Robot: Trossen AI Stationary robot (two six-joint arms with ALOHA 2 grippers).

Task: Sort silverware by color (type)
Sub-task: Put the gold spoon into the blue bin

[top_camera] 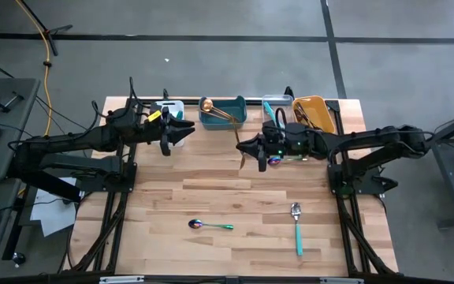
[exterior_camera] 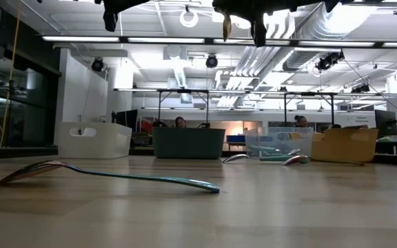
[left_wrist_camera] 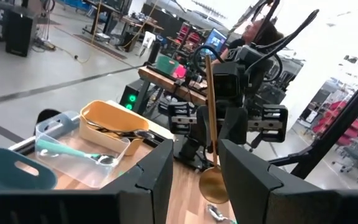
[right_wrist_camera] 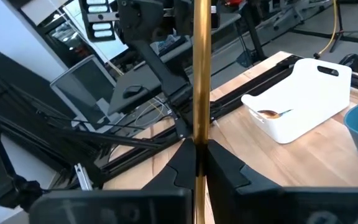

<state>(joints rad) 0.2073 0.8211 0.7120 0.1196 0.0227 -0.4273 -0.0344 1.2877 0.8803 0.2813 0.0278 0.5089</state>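
Gold, slim-handled spoon (right_wrist_camera: pixel 201 74) sits clamped upright in your right gripper (top_camera: pixel 247 147), raised above the table just beside the teal bin (top_camera: pixel 223 111). Carry it over that bin before releasing. Your left gripper (top_camera: pixel 186 129) waits, fingers parted, holding nothing.

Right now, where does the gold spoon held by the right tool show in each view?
High: gold spoon, centre, at right tool, near teal bin.
Low: hanging at top.
Left wrist: upright, centre.
Right wrist: vertical handle.
Shared landmark: teal bin.
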